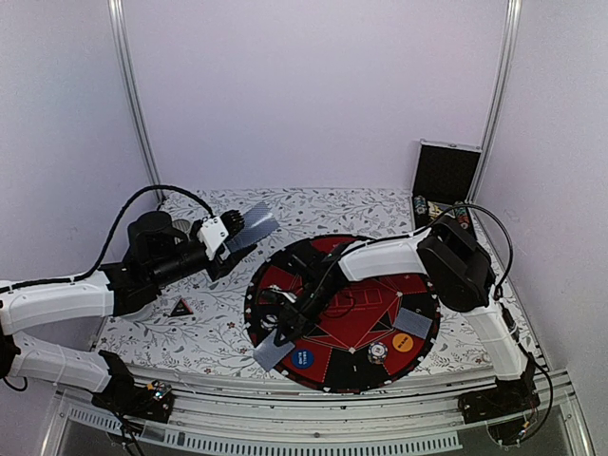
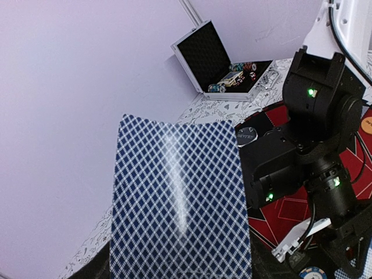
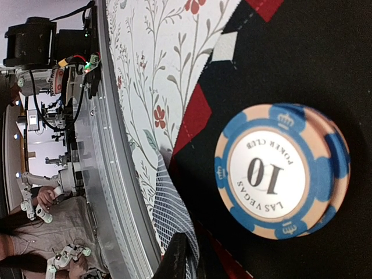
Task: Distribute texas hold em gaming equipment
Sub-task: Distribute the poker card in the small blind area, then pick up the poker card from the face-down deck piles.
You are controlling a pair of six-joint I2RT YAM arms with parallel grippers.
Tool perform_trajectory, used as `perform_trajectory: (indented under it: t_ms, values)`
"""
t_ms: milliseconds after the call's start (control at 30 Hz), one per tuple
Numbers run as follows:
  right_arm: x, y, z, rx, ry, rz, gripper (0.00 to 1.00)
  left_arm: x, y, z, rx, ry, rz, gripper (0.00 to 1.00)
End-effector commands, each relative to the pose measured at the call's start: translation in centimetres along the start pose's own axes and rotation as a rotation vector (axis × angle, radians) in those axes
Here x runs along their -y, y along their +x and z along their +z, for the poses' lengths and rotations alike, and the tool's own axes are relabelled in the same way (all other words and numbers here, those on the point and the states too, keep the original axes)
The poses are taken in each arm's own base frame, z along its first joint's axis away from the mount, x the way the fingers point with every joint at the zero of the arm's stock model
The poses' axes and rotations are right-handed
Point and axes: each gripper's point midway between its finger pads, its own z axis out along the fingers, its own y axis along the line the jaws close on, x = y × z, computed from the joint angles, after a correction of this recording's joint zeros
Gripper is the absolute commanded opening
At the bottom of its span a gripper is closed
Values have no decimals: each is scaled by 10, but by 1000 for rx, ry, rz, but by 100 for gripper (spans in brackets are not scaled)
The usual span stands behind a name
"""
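We see the flower-patterned table (image 1: 204, 332) filling the lower half of the top view, with the round black-and-red mat (image 1: 380, 302) lying right of centre. The left arm (image 1: 57, 296) reaches in from the left edge, and the right arm (image 1: 456, 261) bends in from the right. An open black case (image 1: 445, 173) stands in the upper right corner; the left wrist view shows loose chips (image 2: 235, 75) in its tray.

The left gripper (image 1: 231, 239), raised at upper left of centre, pinches a blue-backed card (image 1: 253, 224). Whether it is one card or several stacked, we cannot tell. The right gripper (image 1: 283, 331) hangs low over the mat's lower left, and it is nearly closed. Just below it a second card (image 1: 273, 354) overlaps the mat's rim. A third card (image 1: 411, 323) lies on the mat's right side.

Along the mat's bottom rim sit a blue disc (image 1: 303, 358), a small chip (image 1: 378, 351) and an orange disc (image 1: 403, 343). In the right wrist view a blue-and-peach striped chip (image 3: 282, 171) marked 10 rests on black felt at right.
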Motion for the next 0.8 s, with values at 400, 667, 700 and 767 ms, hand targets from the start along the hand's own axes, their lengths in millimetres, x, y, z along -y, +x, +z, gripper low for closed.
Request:
perform_trajectory:
  t_ms: [400,667,700,767]
  values:
    - [-18,-17,-30,69,124,-76,41,-2,-9,-2,39,-11,-2,57]
    - [-17,-17,-66,94,211,-78,45,-2,-9,-3,38,-13,-1,57]
    - [-17,-18,-73,102,225,-83,45,-2,-9,-3,39,-12,0,57]
    - [-17,-20,-89,126,259,-87,47,-2,-9,-3,40,-13,1,57]
